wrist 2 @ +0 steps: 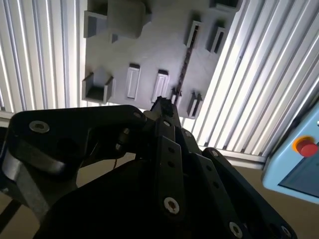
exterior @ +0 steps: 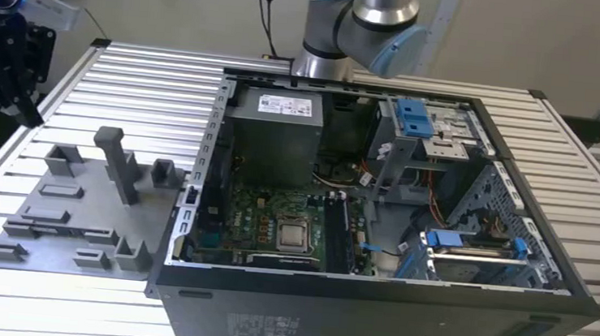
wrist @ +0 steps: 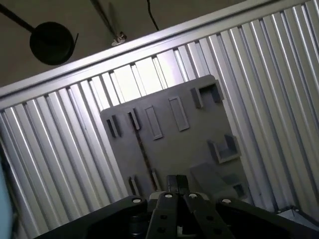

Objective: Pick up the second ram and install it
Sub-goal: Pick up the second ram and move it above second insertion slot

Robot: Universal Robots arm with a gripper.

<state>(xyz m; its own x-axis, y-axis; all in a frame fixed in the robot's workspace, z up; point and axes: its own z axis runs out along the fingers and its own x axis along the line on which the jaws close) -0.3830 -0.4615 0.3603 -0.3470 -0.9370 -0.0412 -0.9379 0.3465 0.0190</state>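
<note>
Near end of grey tray (wrist: 189,149) behind the tool (wrist: 176,179)

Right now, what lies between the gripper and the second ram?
Only grey tray separates the gripper from the second ram, in the first wrist view.

Robotics lab: slatted aluminium bench (exterior: 144,81), opened computer tower (exterior: 374,313), robot arm (exterior: 367,27).

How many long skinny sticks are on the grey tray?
1. One long, thin, dark circuit-board strip stands on edge in the grey plastic tray with upright posts, just ahead of the black gripper. The gripper might hide another.
</note>
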